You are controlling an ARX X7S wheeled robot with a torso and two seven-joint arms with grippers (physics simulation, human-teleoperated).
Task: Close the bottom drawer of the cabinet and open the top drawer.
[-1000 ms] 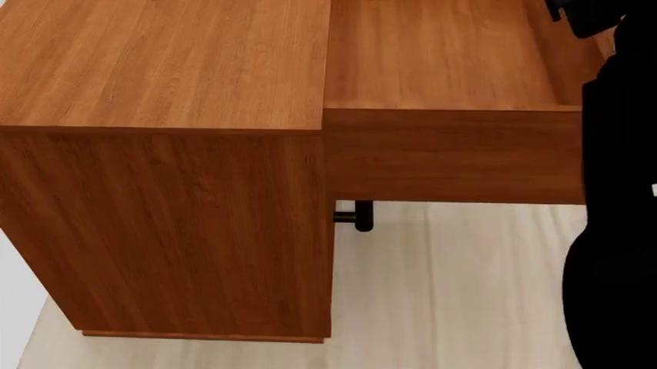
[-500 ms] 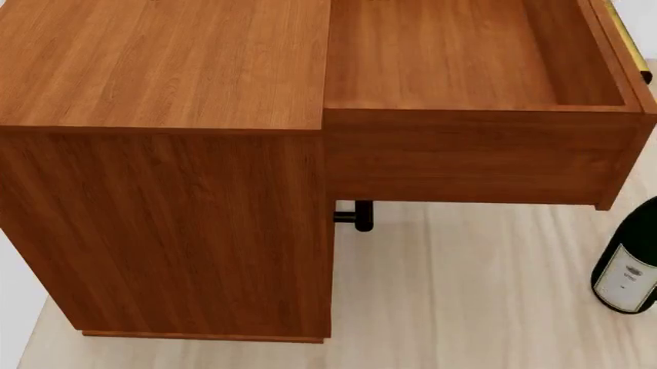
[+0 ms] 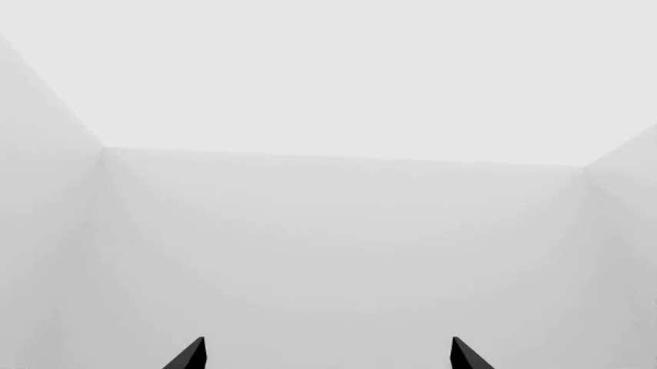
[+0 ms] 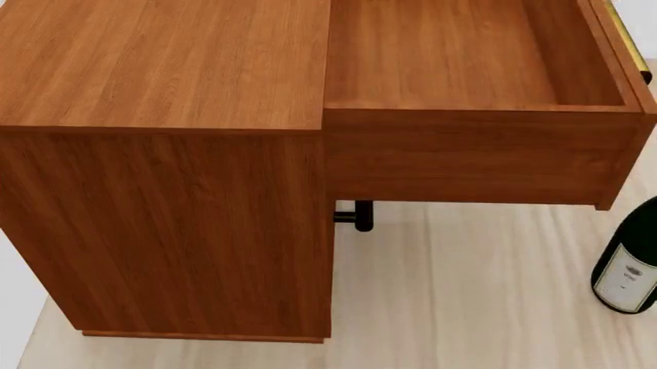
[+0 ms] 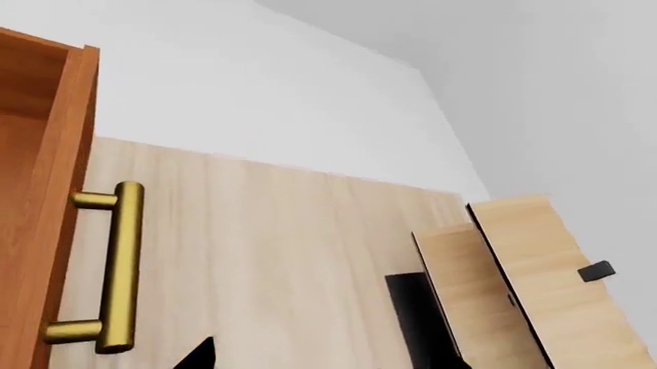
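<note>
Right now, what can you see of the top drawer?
The top drawer is pulled well out of the cabinet, a reddish-brown wood-grain box, open-topped and empty inside. Its brass bar handle sits on two posts on the front panel, untouched by either pincer. A dark wine bottle stands on the pale floor beside it.

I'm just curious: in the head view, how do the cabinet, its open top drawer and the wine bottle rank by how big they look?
1. cabinet
2. top drawer
3. wine bottle, partly cut off by the picture's edge, so its full size is unsure.
</note>
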